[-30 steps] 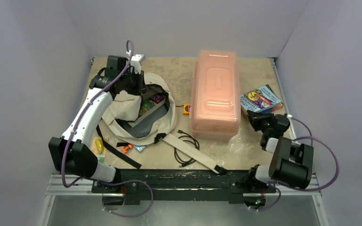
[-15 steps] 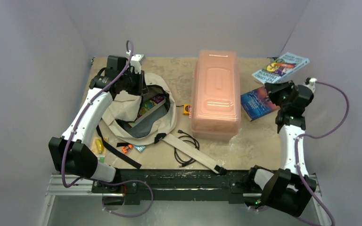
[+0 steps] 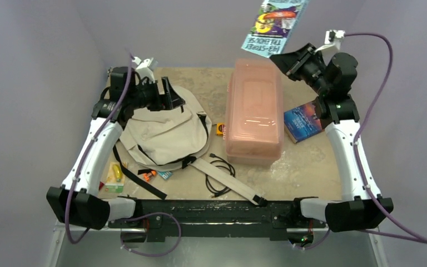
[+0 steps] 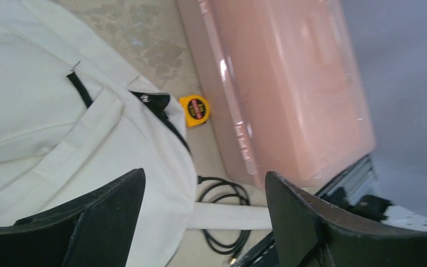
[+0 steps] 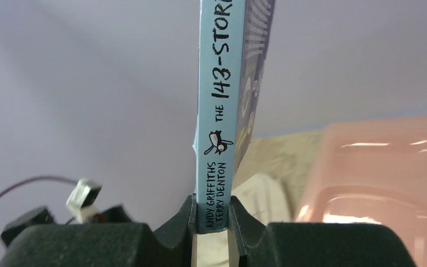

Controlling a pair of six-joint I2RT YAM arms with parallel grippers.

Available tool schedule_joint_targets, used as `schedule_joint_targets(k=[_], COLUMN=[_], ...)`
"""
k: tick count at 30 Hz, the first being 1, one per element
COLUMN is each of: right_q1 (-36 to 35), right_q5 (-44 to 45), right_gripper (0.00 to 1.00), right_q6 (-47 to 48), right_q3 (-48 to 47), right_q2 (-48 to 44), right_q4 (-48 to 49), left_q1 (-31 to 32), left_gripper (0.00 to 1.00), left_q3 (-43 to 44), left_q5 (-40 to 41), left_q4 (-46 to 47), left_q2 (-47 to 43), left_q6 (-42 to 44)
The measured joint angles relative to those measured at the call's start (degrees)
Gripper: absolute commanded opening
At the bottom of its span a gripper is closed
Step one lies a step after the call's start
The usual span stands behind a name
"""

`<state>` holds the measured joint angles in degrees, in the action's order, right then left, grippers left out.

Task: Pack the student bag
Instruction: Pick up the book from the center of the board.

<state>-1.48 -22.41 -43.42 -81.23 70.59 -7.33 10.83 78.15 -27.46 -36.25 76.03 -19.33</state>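
Nearest the arm bases, a black cable lay coiled on the table beside a loose cream strap. A few small orange and yellow items sat off the bag's near-left corner.

Just beyond them the student bag lay left of centre, its cream cloth flat over the top, so no mouth showed and its contents were hidden. The left gripper hovered over the bag's far edge with its jaws spread wide and nothing between them. A yellow tape measure rested in the gap between the bag and the pink plastic box. The box had its lid on, and through the translucent wall I could not make out anything inside.

To the right of the box a second book lay flat on the table. Farthest back and high above the box, the right gripper was clenched on the lower spine of a blue paperback, which it held upright.

The step in hand looked like carrying that paperback across to the bag. The next move would probably call for the left gripper to take the paperback from the right one above the table.
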Motion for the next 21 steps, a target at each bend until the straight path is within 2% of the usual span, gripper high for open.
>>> schedule_joint_targets(k=[3, 6, 10, 17, 21], right_q1=[-5.4, -9.88, -15.45, -24.46, -27.06], right_q5=[-5.55, -10.91, -16.48, -20.94, -22.97], right_gripper=[0.0, 0.0, 0.0, 0.0, 0.0], right_q6=[-1.42, -4.59, -10.19, -17.44, -19.85], right_q3=[-1.46, 1.01, 6.93, 11.98, 12.22], right_q2=[1.27, 0.98, 0.33, 0.35, 0.28], right_q4=[0.24, 2.69, 7.19, 12.26, 15.65], left_q1=[-2.73, -4.37, -4.31, -4.33, -4.33], left_gripper=[0.95, 1.0, 1.0, 1.0, 1.0], left_q3=[-3.63, -10.54, -14.82, -21.53, -23.02], left_q5=[-5.38, -10.64, -15.19, -15.58, -15.58], left_q4=[6.95, 21.64, 37.11, 53.4, 55.82], left_q2=[-6.34, -13.29, -15.47, -16.17, -16.39], left_q6=[-10.36, -24.83, -38.86, -50.27, -52.0])
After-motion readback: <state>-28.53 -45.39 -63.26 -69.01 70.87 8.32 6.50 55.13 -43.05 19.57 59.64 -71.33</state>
